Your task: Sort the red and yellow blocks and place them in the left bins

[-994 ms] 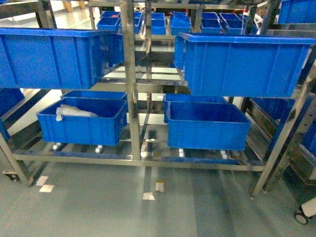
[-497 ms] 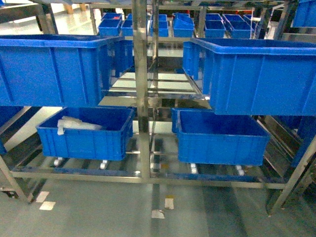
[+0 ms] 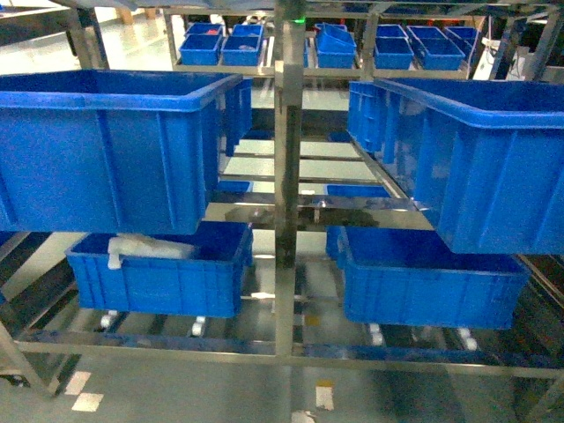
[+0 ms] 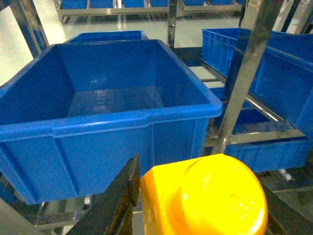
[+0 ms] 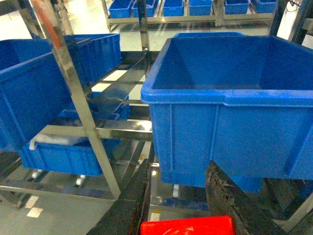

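Both blocks carried, neither binned yet.
Left fingers (image 4: 122, 205) clamped the glossy orange-yellow studded plastic block (image 4: 208, 198) near the empty upper-left blue plastic bin (image 4: 98, 122); right fingers (image 5: 222, 196) clamped the bright red plastic block (image 5: 188, 226).

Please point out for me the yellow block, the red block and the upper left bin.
yellow block (image 4: 222, 198), left wrist view, its domed stud
red block (image 5: 188, 225), right wrist view, its top face
upper left bin (image 3: 106, 163), head view, its front wall

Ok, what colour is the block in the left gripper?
Orange-yellow block, seen best in the left wrist view.
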Controlling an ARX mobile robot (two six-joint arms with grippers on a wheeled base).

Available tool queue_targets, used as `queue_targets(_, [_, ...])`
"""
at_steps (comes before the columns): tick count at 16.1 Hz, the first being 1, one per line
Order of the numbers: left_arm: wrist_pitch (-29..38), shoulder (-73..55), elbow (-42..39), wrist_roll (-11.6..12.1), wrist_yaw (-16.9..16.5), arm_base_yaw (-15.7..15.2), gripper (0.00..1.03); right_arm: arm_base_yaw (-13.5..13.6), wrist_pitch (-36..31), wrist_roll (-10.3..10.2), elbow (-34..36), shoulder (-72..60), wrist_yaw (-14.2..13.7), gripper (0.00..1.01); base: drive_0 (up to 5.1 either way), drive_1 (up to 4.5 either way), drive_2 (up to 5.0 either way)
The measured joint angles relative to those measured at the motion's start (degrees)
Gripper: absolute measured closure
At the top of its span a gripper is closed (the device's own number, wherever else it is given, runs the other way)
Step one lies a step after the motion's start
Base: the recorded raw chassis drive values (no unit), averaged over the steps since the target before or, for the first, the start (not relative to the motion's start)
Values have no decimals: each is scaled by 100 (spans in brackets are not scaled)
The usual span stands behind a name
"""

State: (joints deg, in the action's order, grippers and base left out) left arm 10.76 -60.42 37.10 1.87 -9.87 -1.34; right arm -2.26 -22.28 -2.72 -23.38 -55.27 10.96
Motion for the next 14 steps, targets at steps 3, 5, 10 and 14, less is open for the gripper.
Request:
queue_targets(3, [9,-7,0,0,-2,0,57,-2,-4,0,0,-2,-2,73,-278,507,-200])
queue_targets(5, [-13,-7,0,0,-2,0,57,-2,-11,0,0,7,0,73,-284,500,-206])
queue_targets(10, [0,-7,0,0,0,0,57,-2,28,0,0,-7,-2,73,-290,507,-187])
queue_targets(14, [44,-7,9,0,0,0,57,-4,0,0,0,-11,-7,73,-219,381,-137])
